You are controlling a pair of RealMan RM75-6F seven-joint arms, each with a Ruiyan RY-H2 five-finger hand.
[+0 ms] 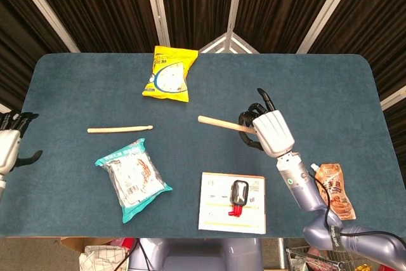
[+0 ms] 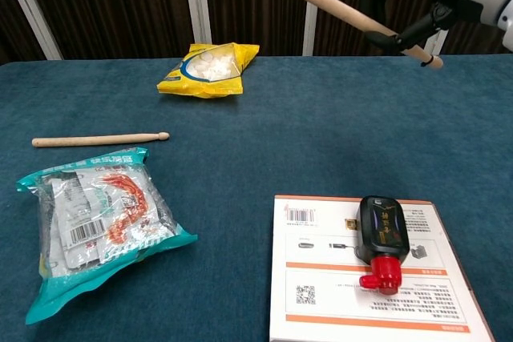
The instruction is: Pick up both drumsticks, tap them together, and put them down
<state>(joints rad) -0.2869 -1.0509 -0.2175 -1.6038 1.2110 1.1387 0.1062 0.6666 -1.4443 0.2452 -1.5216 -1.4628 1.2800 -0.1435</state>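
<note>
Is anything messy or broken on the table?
Nothing looks spilled or broken. The yellow snack bag, teal packet and brown pouch all lie flat and closed. One drumstick lies on the table; the right hand holds the other in the air.

From the card (image 1: 232, 201) at the table's (image 1: 317, 87) near edge, I see a shrimp pack (image 1: 132, 178) to its left, one drumstick (image 1: 119, 129) behind that pack, a chip bag (image 1: 168, 73) farther back, and a pouch (image 1: 335, 190) to its right.
</note>
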